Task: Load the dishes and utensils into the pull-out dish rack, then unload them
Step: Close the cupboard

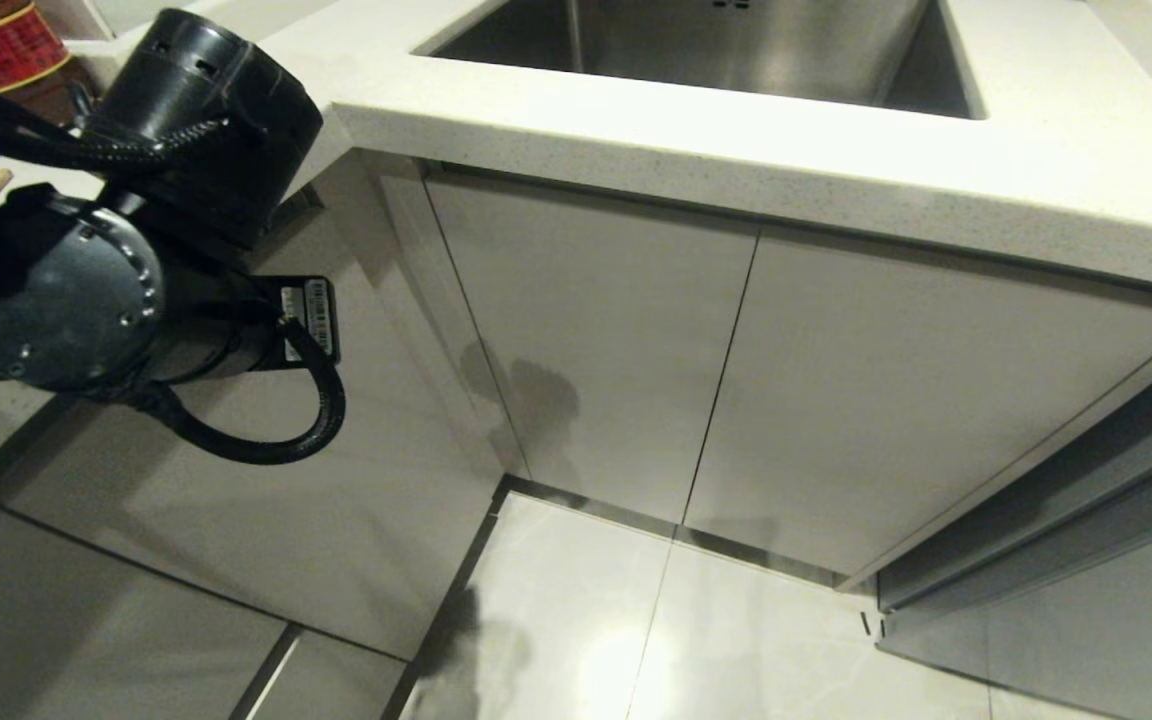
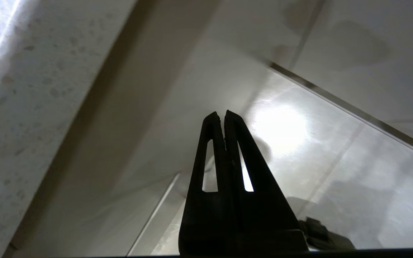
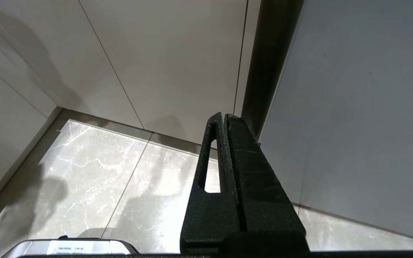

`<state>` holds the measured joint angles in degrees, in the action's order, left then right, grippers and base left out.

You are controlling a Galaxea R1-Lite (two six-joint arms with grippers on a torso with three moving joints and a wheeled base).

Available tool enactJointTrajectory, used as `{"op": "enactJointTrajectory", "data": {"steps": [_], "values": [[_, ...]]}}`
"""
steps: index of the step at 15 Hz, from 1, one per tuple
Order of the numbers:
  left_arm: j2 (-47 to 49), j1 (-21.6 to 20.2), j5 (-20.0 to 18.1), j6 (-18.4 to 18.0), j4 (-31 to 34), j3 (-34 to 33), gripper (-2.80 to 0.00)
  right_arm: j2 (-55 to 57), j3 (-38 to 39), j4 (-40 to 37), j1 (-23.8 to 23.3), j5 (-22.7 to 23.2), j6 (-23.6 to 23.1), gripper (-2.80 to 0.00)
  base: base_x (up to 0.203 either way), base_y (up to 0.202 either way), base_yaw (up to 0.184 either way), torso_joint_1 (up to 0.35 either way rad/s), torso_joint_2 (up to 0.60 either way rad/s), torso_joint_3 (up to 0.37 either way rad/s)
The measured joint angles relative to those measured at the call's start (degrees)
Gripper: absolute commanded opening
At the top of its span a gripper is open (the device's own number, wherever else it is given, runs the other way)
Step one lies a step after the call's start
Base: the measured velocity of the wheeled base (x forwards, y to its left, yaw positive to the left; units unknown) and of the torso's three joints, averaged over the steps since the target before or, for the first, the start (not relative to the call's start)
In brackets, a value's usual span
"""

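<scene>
Light: bright from overhead, countertop (image 1: 736, 150) washed pale.
Glare: white hotspots on the glossy floor tiles (image 1: 626, 660).
Shadows: soft grey patches on the cabinet doors (image 1: 536, 400).
Blur: left wrist view smeared; others sharp.
Silhouette: left gripper (image 2: 224, 114) backlit black.

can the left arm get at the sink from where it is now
Probably yes. The left arm sits at the counter's corner, beside the countertop, and nothing visible stands between it and the sink. It would still have to lift over the counter edge; its end effector is shut and empty.

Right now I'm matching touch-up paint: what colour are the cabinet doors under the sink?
Plain light grey-beige cabinet doors, clearest in the head view.
</scene>
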<state>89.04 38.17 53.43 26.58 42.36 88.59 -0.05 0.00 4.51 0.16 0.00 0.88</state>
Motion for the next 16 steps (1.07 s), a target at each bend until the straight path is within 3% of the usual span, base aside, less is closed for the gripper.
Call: {"op": "enactJointTrajectory", "data": {"steps": [3, 7, 9, 12, 15, 16], "values": [[-3.7, 2.2, -3.6, -2.3, -2.1, -0.1, -2.8, 0.0, 0.0, 0.0, 0.0, 0.0, 0.0, -2.8, 0.0, 0.0, 0.0, 0.0, 0.0, 0.0], [-14.9, 0.4, -14.5, -11.5, -12.9, -3.2, -2.8, 0.0, 0.0, 0.0, 0.0, 0.0, 0.0, -2.8, 0.0, 0.0, 0.0, 0.0, 0.0, 0.0], [-22.7, -5.2, -22.7, -17.6, -18.8, -5.9, -2.8, 0.0, 0.0, 0.0, 0.0, 0.0, 0.0, -2.8, 0.0, 0.0, 0.0, 0.0, 0.0, 0.0], [-35.1, -19.0, -37.4, -24.0, -24.2, -9.4, -2.8, 0.0, 0.0, 0.0, 0.0, 0.0, 0.0, -2.8, 0.0, 0.0, 0.0, 0.0, 0.0, 0.0], [-47.4, -30.5, -53.0, -27.2, -23.1, -13.1, -2.8, 0.0, 0.0, 0.0, 0.0, 0.0, 0.0, -2.8, 0.0, 0.0, 0.0, 0.0, 0.0, 0.0], [-51.2, -33.6, -57.4, -29.8, -21.1, -15.3, -2.8, 0.0, 0.0, 0.0, 0.0, 0.0, 0.0, -2.8, 0.0, 0.0, 0.0, 0.0, 0.0, 0.0]]}}
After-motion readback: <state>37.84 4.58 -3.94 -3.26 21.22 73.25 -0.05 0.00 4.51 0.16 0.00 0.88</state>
